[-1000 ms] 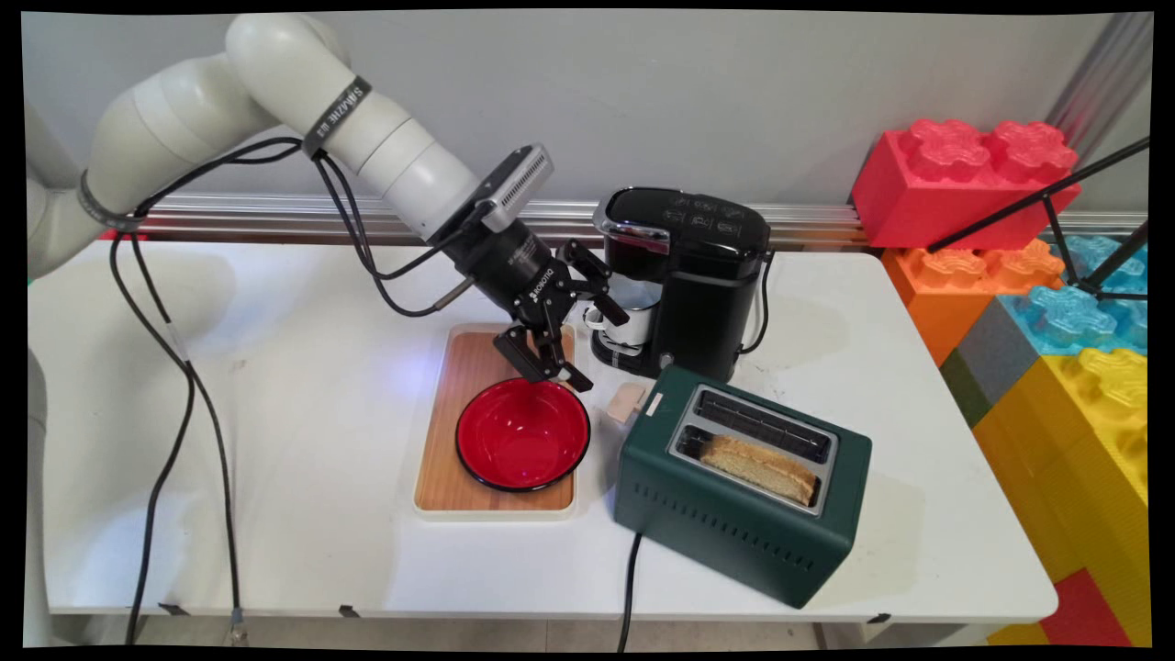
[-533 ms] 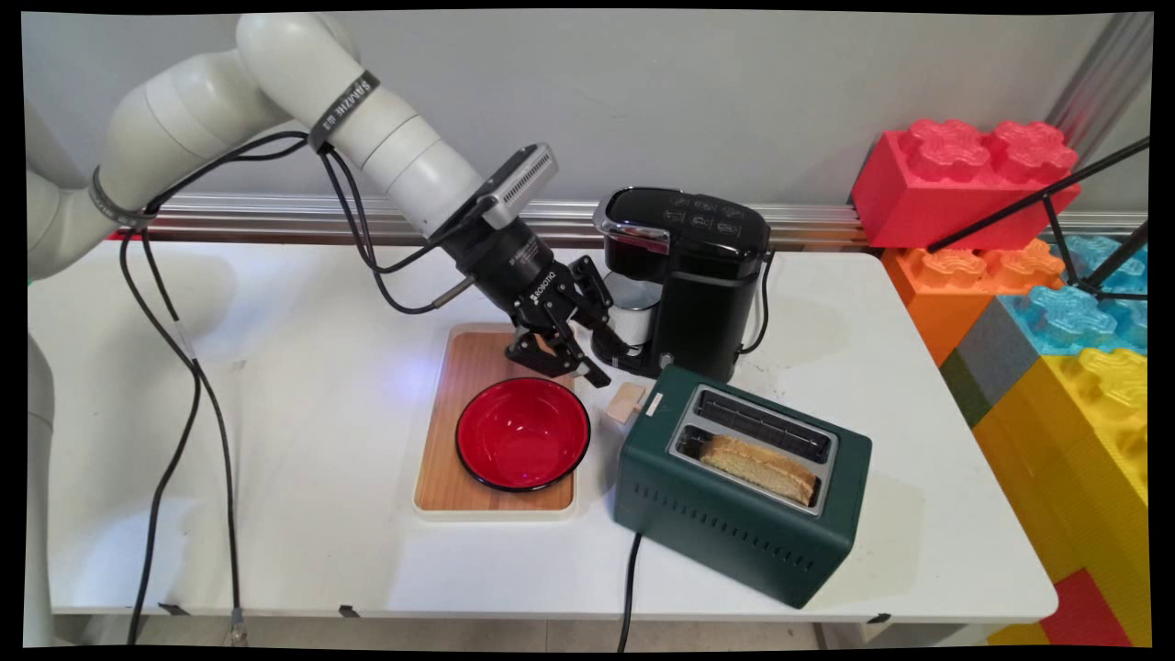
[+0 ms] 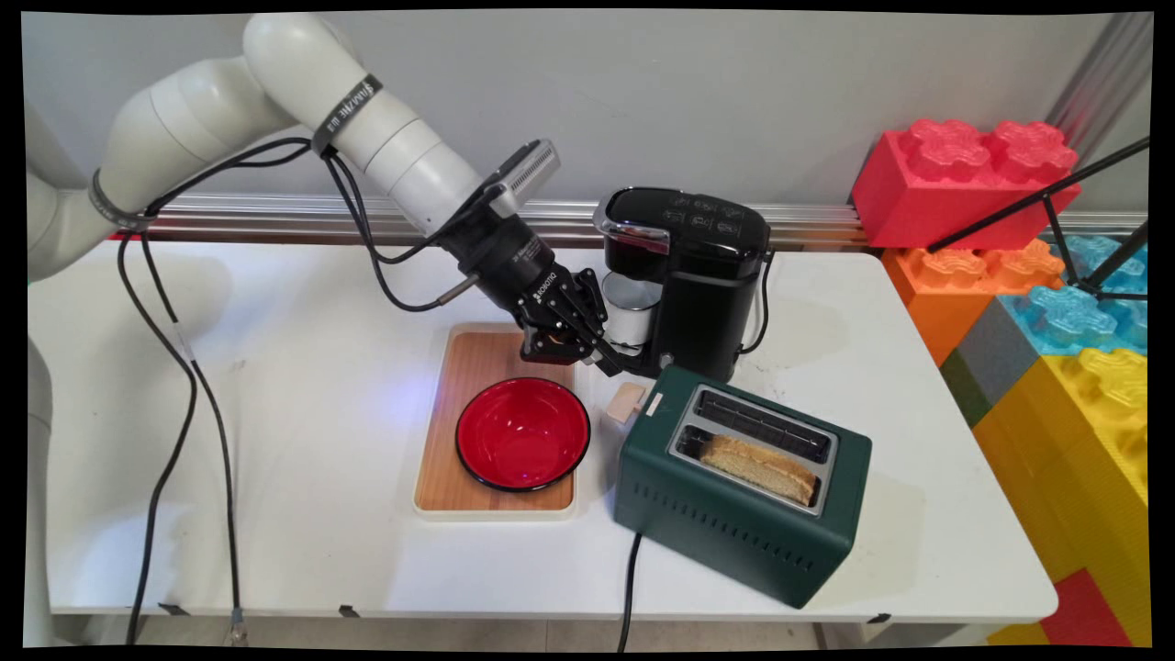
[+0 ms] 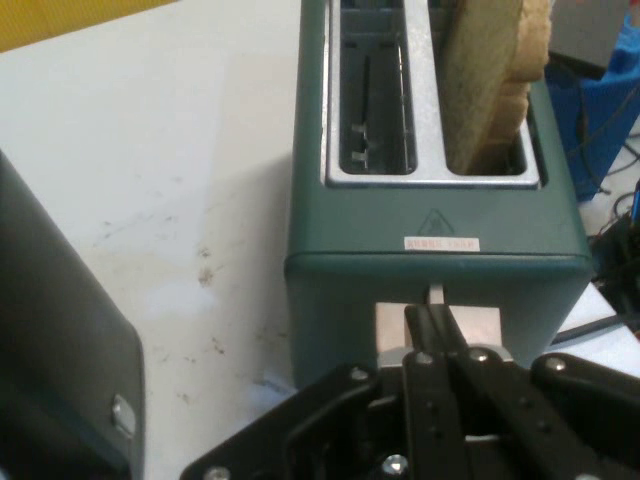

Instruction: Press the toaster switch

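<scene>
The black gripper (image 3: 601, 358) hangs low over the white table (image 3: 275, 413), tilted down and to the right, in the gap between the back edge of the wooden tray (image 3: 477, 367) and the base of the black coffee machine (image 3: 698, 275). Its two fingers (image 4: 435, 325) are pressed together with no gap showing between them and nothing held. In the hand view their tips lie in front of the beige lever (image 4: 395, 330) on the near end of the green toaster (image 4: 430, 230); whether they touch it cannot be told. In the main view the lever (image 3: 628, 402) sits just below and to the right of the fingertips, apart from them. The toaster (image 3: 744, 482) stands at an angle on the table, right of the tray, with a slice of bread (image 3: 760, 466) upright in the nearer slot and the other slot empty. A red bowl (image 3: 522, 433) rests on the tray, near the gripper but clear of it. A white cup (image 3: 632, 317) stands under the coffee machine's spout, just right of the gripper's linkage. Large coloured building blocks (image 3: 1028, 266) are stacked beyond the table's right end.
</scene>
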### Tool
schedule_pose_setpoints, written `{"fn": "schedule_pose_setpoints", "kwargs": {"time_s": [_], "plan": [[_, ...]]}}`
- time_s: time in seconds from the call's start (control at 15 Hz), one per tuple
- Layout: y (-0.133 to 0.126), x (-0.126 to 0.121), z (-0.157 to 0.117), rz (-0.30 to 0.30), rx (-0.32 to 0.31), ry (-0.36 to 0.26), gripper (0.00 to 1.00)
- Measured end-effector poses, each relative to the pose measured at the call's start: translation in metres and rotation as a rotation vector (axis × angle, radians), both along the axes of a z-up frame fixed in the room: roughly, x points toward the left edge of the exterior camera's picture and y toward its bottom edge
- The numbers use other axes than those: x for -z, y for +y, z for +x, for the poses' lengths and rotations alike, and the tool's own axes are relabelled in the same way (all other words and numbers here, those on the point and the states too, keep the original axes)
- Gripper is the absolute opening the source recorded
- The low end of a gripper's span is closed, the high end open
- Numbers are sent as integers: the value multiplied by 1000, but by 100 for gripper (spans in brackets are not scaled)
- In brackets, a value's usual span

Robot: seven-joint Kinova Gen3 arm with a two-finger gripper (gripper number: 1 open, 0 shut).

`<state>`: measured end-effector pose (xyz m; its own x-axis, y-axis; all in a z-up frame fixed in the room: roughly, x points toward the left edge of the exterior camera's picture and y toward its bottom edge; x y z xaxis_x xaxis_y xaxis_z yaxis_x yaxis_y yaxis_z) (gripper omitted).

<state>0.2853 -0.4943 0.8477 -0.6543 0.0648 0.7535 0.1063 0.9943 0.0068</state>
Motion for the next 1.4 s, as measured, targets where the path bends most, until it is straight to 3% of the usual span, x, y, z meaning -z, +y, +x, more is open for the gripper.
{"fn": "schedule_pose_setpoints", "kwargs": {"time_s": [0.53, 1.4], "plan": [[6, 19, 1, 88, -47, 44, 0], [7, 48, 1, 110, -84, 94, 0]]}}
